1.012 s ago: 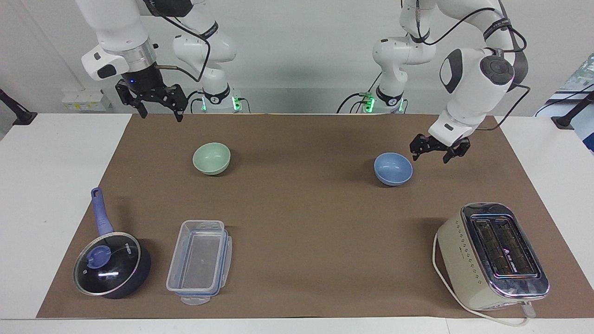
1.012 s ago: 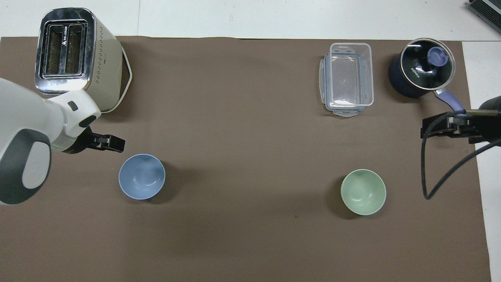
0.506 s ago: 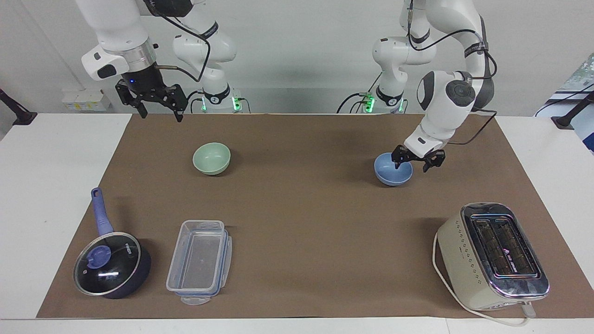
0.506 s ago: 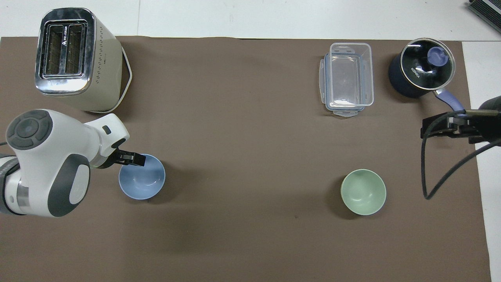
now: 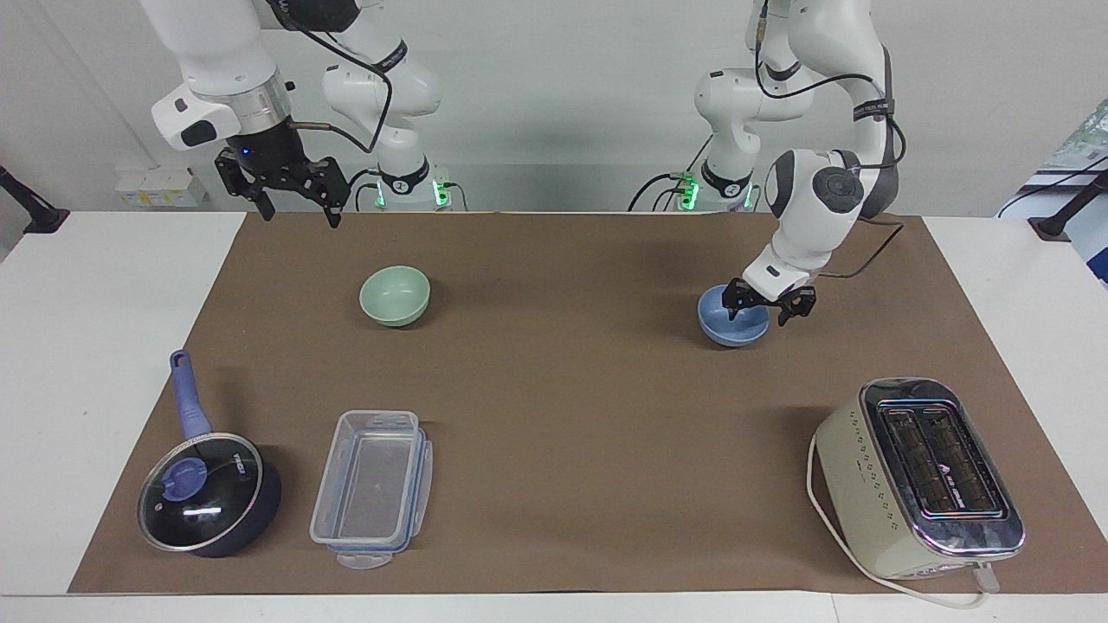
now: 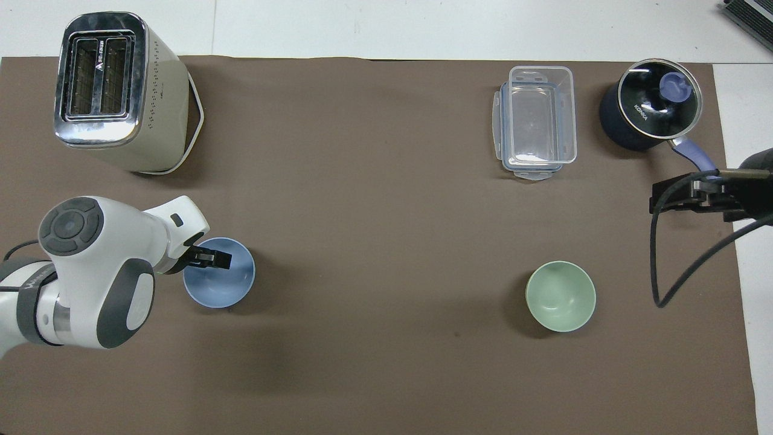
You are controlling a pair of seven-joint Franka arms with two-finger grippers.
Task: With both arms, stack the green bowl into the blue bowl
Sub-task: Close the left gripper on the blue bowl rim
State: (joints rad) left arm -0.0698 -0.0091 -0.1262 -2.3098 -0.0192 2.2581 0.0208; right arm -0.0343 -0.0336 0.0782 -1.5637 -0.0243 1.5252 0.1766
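Presently, right gripper (image 5: 296, 201) waits raised over the mat's right-arm end, jaws spread, empty. Green bowl (image 5: 395, 295) sits on the mat at the right arm's end. Left gripper (image 5: 760, 308), jaws wide, straddles the blue bowl (image 5: 725, 326) rim, not yet closed.

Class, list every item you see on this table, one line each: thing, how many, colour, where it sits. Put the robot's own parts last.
green bowl: one, pale mint, toward the right arm's end, nearer the robots than the container.
blue bowl: one, periwinkle, toward the left arm's end.
toaster: one, cream and chrome, farther out than the blue bowl.
plastic container: one, clear, beside the pot.
pot: one, dark blue, glass lid, at the right arm's end.
brown mat: one, under everything.
left gripper: black, open, straddling the blue bowl's rim.
right gripper: black, open, waiting raised over the mat's right-arm end.
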